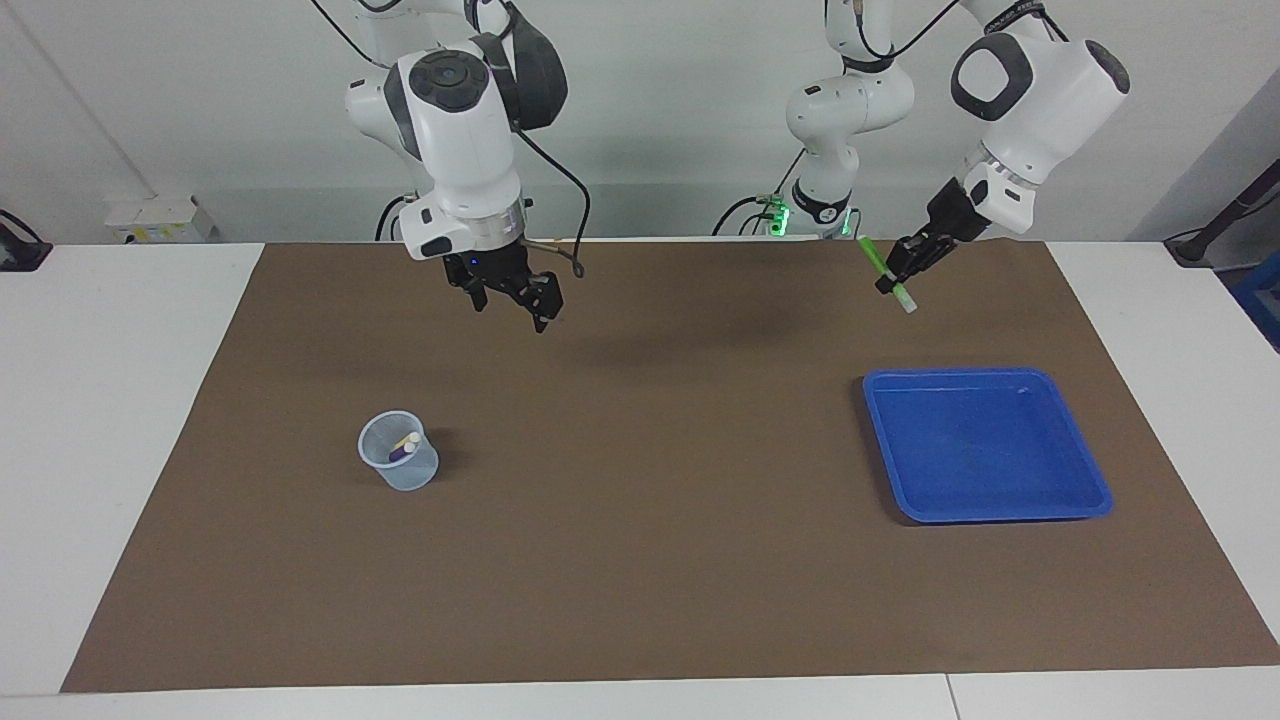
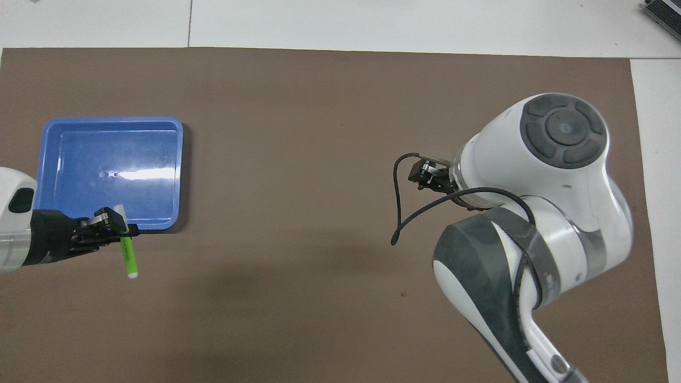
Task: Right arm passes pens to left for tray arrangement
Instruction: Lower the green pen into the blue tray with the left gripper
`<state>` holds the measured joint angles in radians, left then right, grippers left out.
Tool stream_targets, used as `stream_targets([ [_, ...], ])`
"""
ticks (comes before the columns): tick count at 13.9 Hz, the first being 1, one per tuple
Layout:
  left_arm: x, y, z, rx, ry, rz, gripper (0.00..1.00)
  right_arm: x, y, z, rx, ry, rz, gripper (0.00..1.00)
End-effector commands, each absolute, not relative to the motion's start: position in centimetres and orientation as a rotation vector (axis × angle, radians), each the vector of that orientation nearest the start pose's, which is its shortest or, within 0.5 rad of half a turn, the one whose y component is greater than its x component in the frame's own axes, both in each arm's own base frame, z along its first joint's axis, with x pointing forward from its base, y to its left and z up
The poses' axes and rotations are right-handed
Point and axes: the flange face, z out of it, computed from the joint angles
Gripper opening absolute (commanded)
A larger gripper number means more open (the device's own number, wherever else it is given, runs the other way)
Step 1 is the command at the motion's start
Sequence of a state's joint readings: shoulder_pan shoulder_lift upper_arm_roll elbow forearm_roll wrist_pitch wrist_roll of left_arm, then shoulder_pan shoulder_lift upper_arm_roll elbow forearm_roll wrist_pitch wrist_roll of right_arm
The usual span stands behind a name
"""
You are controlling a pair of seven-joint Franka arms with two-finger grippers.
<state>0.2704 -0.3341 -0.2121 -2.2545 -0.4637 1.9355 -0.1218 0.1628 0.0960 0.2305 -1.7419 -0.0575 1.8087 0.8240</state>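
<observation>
the left gripper (image 1: 903,272) hangs in the air at its own end of the table, wrist slanted down, fingers clamped shut. the right gripper (image 1: 512,298) points straight down, raised, its fingers spread apart and holding nothing.

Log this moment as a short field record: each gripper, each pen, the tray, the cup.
left gripper: shut on the green pen, raised over the mat on the robots' side of the tray
green pen: held near its middle, tilted, whitish end lowest
right gripper: open, holding nothing, raised over the mat
tray: blue, holds no pens, toward the left arm's end
cup: translucent, upright, toward the right arm's end
yellow pen: in the cup
purple pen: in the cup
mat: brown, under everything
</observation>
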Motion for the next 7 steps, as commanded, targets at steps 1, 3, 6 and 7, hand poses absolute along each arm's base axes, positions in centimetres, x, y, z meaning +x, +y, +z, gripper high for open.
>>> stream_targets([
  [1, 46.8, 1.8, 48.2, -3.410, -0.383, -0.098, 0.00, 56.9, 20.2, 48.5, -3.219, 0.617, -0.030, 0.93],
  [3, 47.2, 3.2, 47.4, -3.406, -0.372, -0.111, 0.00, 57.8, 19.1, 46.1, -3.316, 0.598, -0.037, 0.91],
  [6, 48.4, 4.9, 44.9, -3.346, -0.365, -0.094, 0.00, 59.0, 18.0, 43.2, -3.434, 0.549, -0.057, 0.90],
  [7, 49.5, 5.0, 42.4, -3.341, -0.360, -0.079, 0.00, 59.8, 17.7, 42.4, -3.468, 0.543, -0.065, 0.88],
])
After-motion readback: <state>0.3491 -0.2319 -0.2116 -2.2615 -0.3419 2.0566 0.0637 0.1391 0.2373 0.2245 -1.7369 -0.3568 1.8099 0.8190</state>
